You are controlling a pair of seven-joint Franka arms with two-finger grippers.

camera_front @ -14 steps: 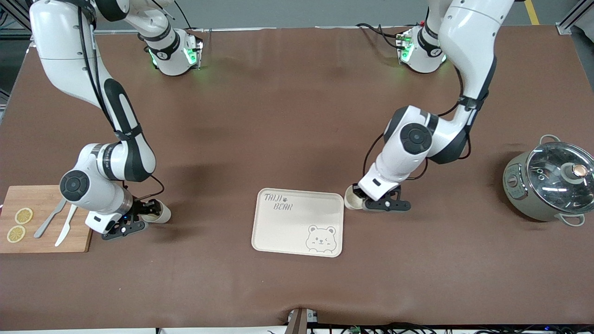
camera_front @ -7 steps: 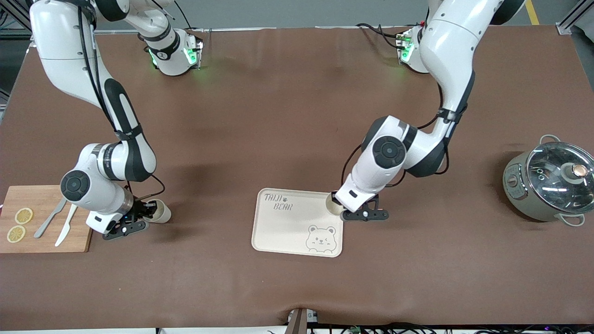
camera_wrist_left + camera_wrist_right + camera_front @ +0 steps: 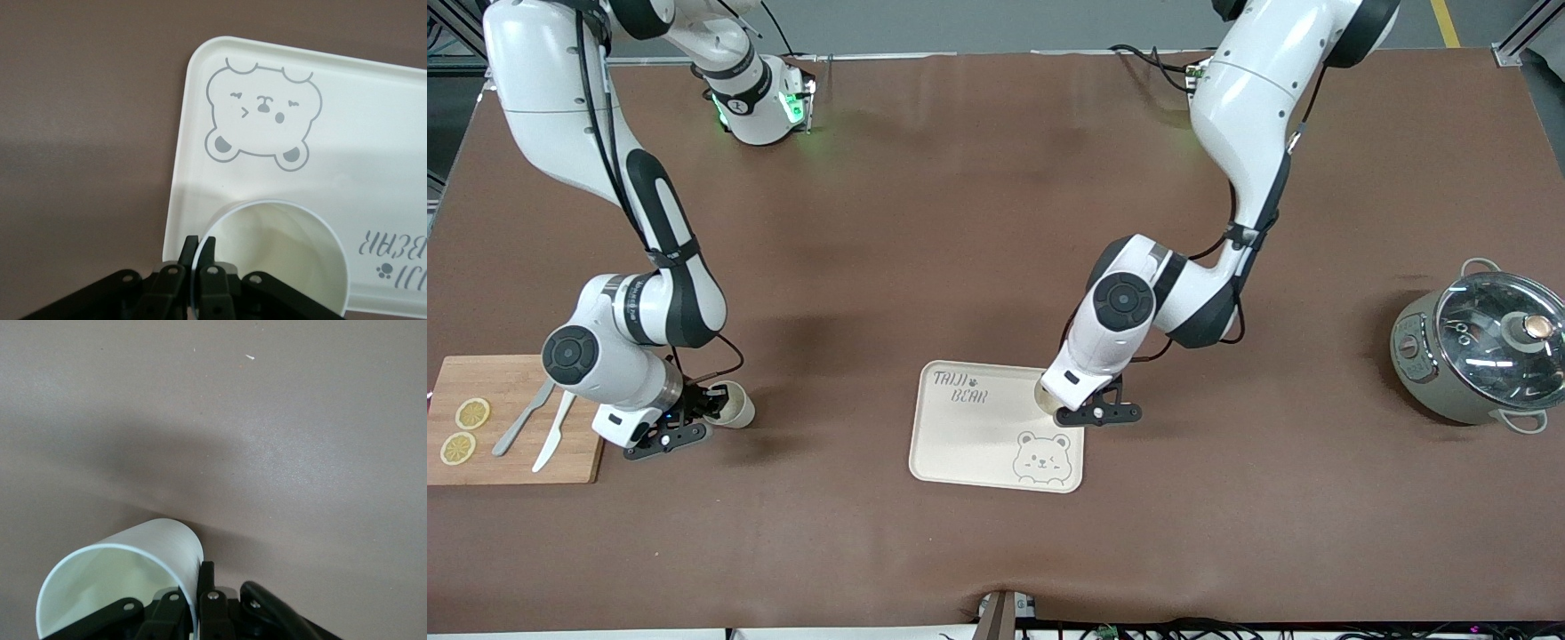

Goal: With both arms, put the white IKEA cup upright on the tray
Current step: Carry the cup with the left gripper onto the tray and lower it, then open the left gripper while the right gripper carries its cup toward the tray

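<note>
Over the tray (image 3: 969,444), the left pincer (image 3: 1089,411) pinches a white cup's (image 3: 1047,394) rim to set it upright; beside the cutting board (image 3: 507,373), the right pincer (image 3: 685,425) clamps another cup (image 3: 729,404).

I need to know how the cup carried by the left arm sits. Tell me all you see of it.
The white cup is plain, smooth and looks like plastic, its open mouth facing up and its inside bare. The left gripper is shut on its thin rim, one finger inside and one outside. It is over the cream tray, at the edge toward the left arm's end, beside the bear-face drawing. Whether its base touches the tray cannot be told.
</note>
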